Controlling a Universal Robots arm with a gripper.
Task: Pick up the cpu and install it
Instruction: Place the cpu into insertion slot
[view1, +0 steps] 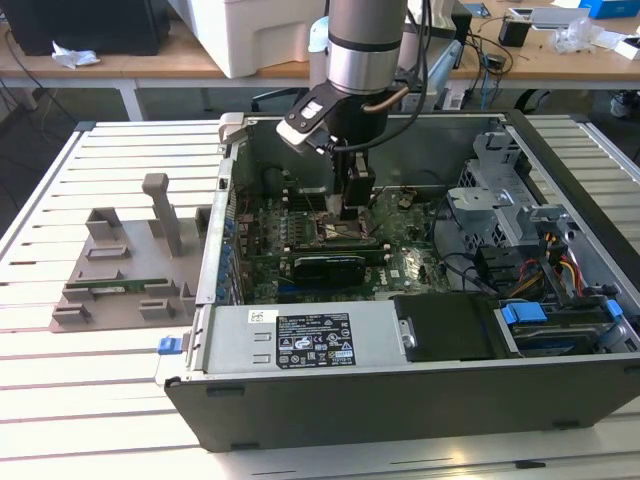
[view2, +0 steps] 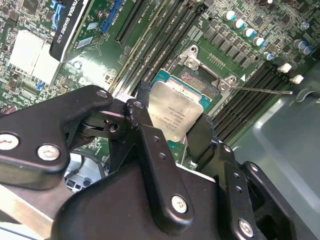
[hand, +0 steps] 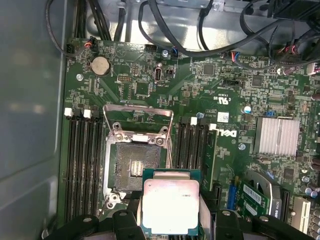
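Pincer (hand: 170, 216) clamped on cpu (hand: 170, 200) edges, held partly over open socket (hand: 134, 167), memory slots (hand: 82, 165) close on both sides

Small flat square cpu (hand: 171, 207): silvery-white metal top, faint grey print, teal-green rim. My matte black jointed claw (view2: 172, 122): silver screw heads dotted along it. Broad flat circuit board (hand: 150, 70): deep green, fine pale traces. Square metal socket frame (hand: 137, 132): bright silver round a dark bed. Long memory slots (hand: 82, 165): black, white end clips. Ribbed metal heatsink (hand: 278, 136): pale silver stripes. Slatted table (view1: 100, 400): white. Open computer case (view1: 400, 410): dark grey, blue tabs.
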